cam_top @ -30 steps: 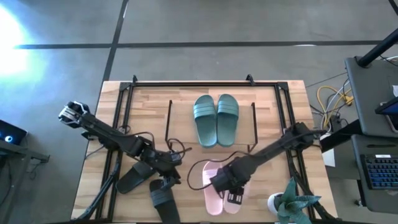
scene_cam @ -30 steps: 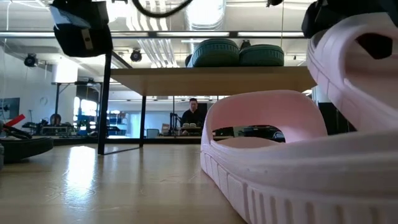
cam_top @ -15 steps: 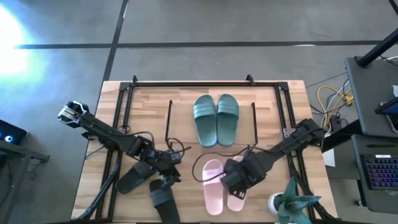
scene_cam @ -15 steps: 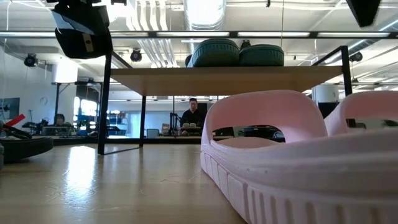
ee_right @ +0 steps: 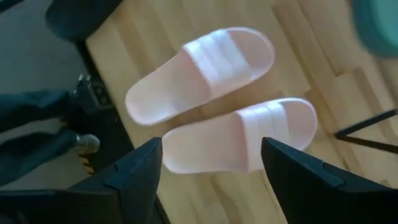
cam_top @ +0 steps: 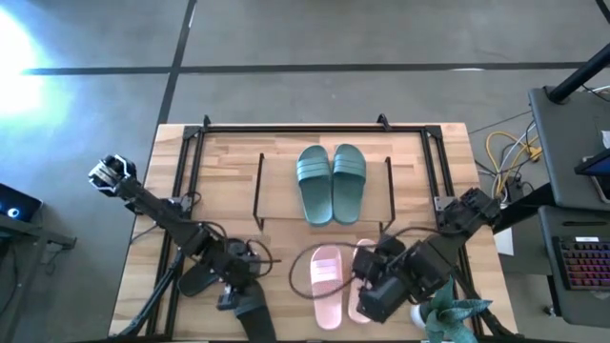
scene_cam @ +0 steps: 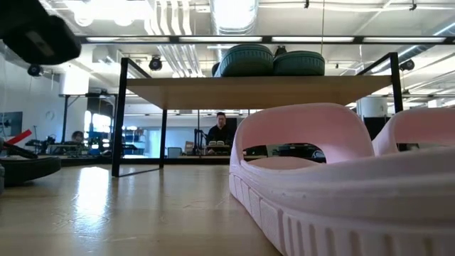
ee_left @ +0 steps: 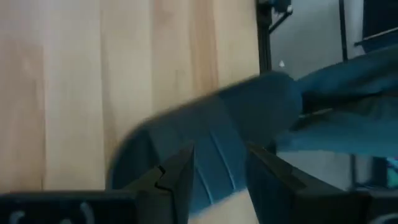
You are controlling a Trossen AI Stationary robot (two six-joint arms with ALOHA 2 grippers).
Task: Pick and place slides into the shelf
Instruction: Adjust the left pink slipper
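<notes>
With the teal-green pair (cam_top: 330,183) already on the shelf (cam_top: 259,187) at 12 o'clock, I judge one third of the task done. The pale pink pair (cam_top: 327,284) lies flat on the table (cam_top: 229,162) at about 6 o'clock, in front of the shelf. My right gripper (ee_right: 211,163) hangs above it with fingers spread wide, holding nothing. My left gripper (ee_left: 219,171) sits over a black slide (ee_left: 205,149) at 8 o'clock, fingers narrowly parted in the air well above it. The other black slide (cam_top: 195,279) lies beside it. Pink and black pairs remain.
</notes>
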